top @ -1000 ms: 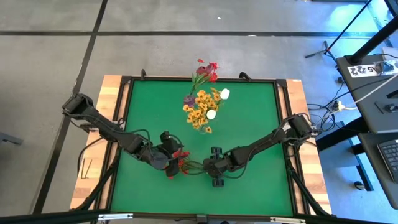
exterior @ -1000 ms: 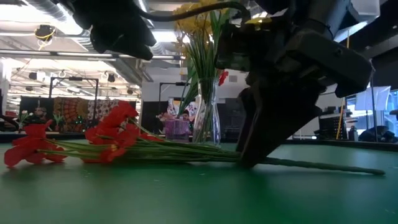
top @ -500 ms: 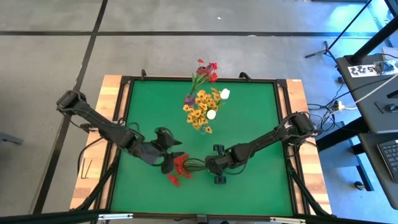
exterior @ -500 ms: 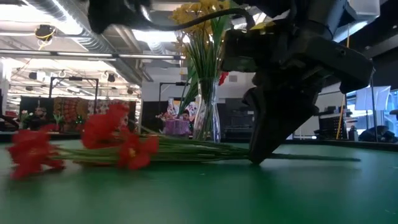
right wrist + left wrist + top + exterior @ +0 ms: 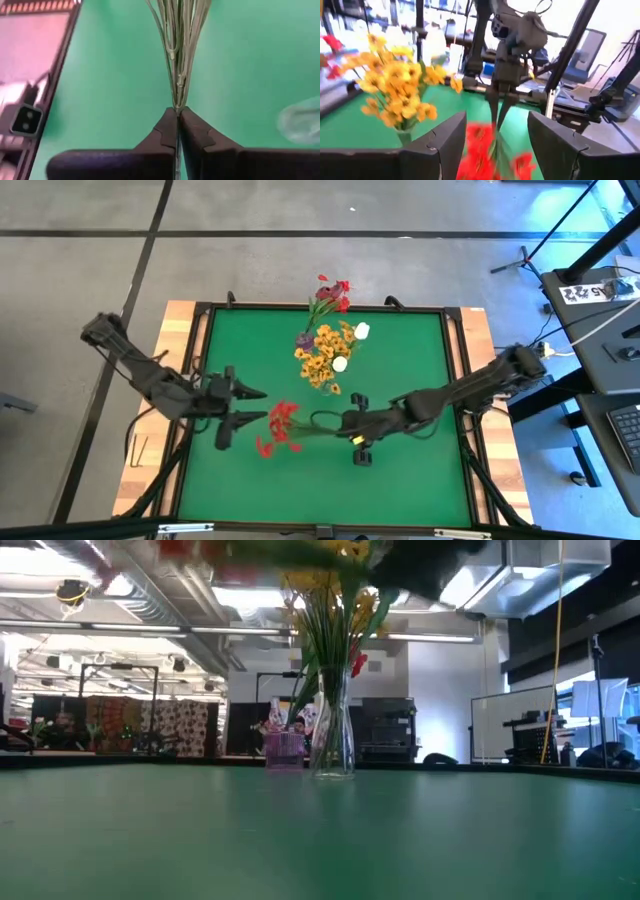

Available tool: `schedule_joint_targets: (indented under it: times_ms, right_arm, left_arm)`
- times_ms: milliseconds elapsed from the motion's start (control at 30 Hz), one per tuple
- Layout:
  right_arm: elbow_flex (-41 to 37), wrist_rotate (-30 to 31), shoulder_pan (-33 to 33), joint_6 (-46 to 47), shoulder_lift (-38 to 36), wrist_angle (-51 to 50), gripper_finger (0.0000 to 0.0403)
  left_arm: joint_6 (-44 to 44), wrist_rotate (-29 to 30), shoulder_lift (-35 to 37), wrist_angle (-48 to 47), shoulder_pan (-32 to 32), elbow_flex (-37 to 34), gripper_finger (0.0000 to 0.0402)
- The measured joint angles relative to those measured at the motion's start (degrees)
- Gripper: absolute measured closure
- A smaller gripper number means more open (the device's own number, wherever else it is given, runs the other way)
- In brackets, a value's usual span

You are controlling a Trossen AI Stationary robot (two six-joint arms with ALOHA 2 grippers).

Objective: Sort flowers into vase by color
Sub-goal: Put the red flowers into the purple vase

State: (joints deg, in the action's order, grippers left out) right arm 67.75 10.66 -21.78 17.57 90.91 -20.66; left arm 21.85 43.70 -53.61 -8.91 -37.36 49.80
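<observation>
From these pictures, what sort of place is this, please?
Probably a robotics lab or workshop, not a home. The green table stands on a bare concrete floor, a desk with a keyboard sits beside it, and ceiling ducts run over a large open hall.

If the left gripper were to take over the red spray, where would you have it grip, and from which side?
On the bare green stems, between the blossoms and the right gripper, coming from the left arm's side. The red spray is held off the table, roughly level, blossoms toward the open left gripper. The stems bunch into a narrow bundle that two fingers could close on; the blossoms would likely crush.
</observation>
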Motion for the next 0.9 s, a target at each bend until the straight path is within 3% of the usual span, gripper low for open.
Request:
schedule_joint_targets:
  times_ms: [233, 500, 700, 900]
  right_arm:
    - [0.0, 9.4, -0.5, -4.6, -10.0, 2.6, 0.0399]
    - [0.1, 12.9, -0.3, -10.8, -14.6, 12.7, 0.0397]
    - [0.1, 12.9, -0.3, -16.4, -14.6, 23.9, 0.0396]
    - [0.1, 12.6, -0.3, -20.0, -14.6, 30.2, 0.0396]
  left_arm:
    - [-10.2, 10.5, 5.7, 3.1, -3.8, 0.0, 0.0195]
    - [-11.9, 10.8, 6.3, 3.7, -3.4, 0.0, 0.0195]
    - [-12.5, 6.0, 0.7, 9.1, 0.5, 0.0, 0.0195]
    - [-21.5, -4.9, -9.5, 26.8, 5.4, 0.0, 0.0195]
